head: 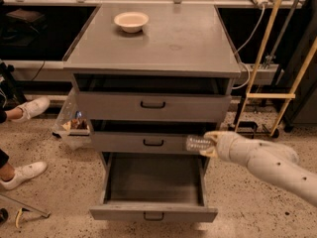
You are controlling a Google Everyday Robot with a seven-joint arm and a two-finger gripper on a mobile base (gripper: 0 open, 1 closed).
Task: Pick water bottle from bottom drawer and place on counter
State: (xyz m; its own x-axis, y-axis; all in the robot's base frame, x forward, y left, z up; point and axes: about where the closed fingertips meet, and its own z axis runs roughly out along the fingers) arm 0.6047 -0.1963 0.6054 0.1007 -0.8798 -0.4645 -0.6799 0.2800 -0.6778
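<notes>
The water bottle (pixel 196 144), small and clear, lies sideways in my gripper (pixel 208 145), which is shut on its right end. They hang in front of the right end of the middle drawer, above the open bottom drawer (pixel 153 186). That drawer is pulled far out and its inside looks bare. The counter (pixel 163 38), the flat grey cabinet top, is above and behind the gripper. My cream arm comes in from the lower right.
A cream bowl (pixel 131 21) sits at the counter's back left. The top drawer (pixel 152 104) and middle drawer (pixel 143 142) stand slightly out. A wooden frame (pixel 277 83) stands at the right. A person's white shoes (pixel 25 168) and a clear bin (pixel 73 125) are at the left.
</notes>
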